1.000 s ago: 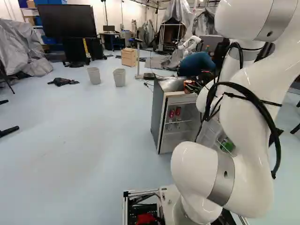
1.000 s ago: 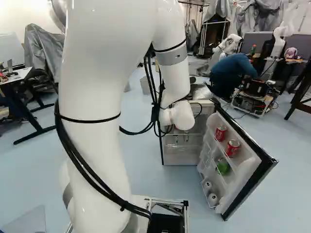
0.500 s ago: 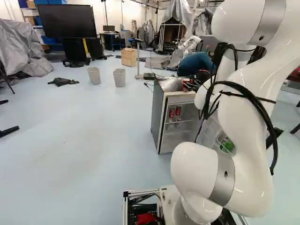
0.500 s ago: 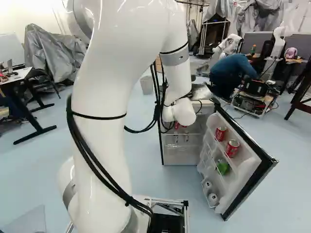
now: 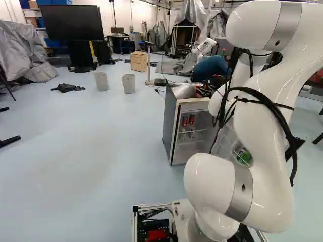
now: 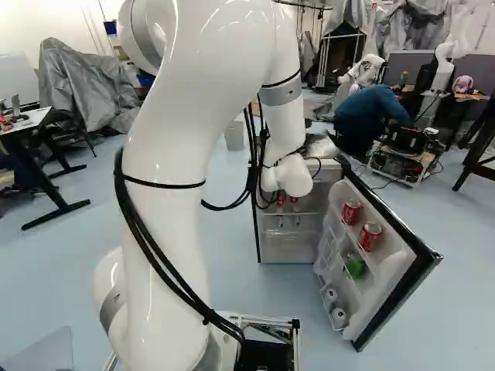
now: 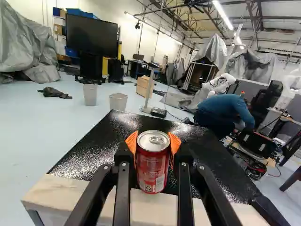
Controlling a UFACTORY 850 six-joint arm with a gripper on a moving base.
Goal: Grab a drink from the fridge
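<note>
From my seat at the controls, nearest first: the gripper (image 7: 153,141) has its orange pads (image 7: 174,142) one on either flank of a red can (image 7: 153,167) — pinching it from two sides, as far as I can judge a proper grip. The can sits right between the fingertips, its long axis roughly upright and so across the way the fingers point, lid showing to my wrist camera. Just beyond it comes the pale front edge (image 7: 70,192) of the fridge (image 5: 171,126), and past that the glossy black top (image 7: 106,141); the can's foot overlaps that edge in my view (how much air lies between them I can't tell). That is what the coming move turns on: the fridge lies ahead of and below the can, so I'd draw the arm (image 6: 174,154) back toward the base, can kept upright — pushing forward or dipping could knock its foot on the edge. Farther to the right in the right base view, the door (image 6: 398,259) hangs open with more cans (image 6: 370,236) on its shelves, so I'd swing wide of it. The grab itself looks done; carrying off remains.
</note>
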